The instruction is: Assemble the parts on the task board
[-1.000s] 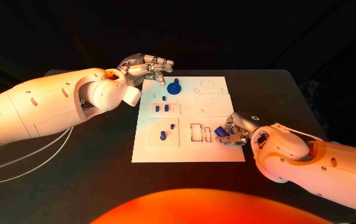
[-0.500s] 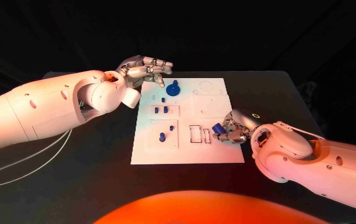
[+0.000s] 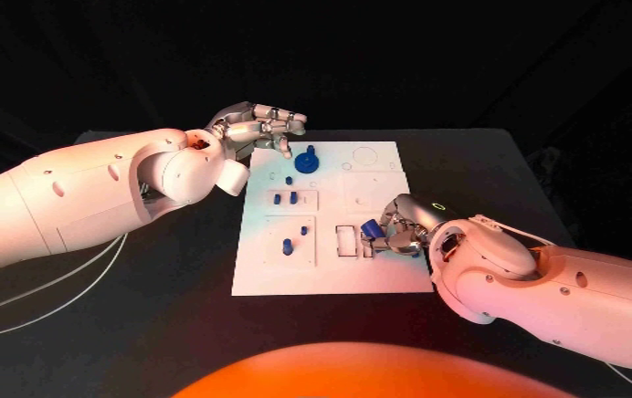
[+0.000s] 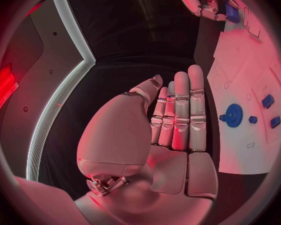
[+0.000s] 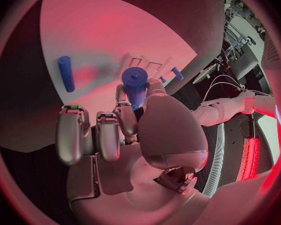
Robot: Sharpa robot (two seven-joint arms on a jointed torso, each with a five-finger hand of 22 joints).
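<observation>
Over the task board (image 3: 382, 275), right hand (image 3: 395, 232) fingers (image 5: 127, 117) clasping a blue part (image 3: 373, 231); left hand (image 3: 258, 126) released.

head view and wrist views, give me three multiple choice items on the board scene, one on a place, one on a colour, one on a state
1. Where is the gear?
A. at the board's far end, near the left hand
B. on the bare table
C. in the right hand

2. What colour are the parts?
A. green
B. blue
C. yellow

3. What is the right hand doing?
A. resting flat on the table
B. hanging open, holding nothing
C. holding a part over the board

Key: 1 A, the gear stands on the board beside the left hand. 2 B, gear and pegs are blue. 3 C, the right hand pinches a cylinder.
</observation>
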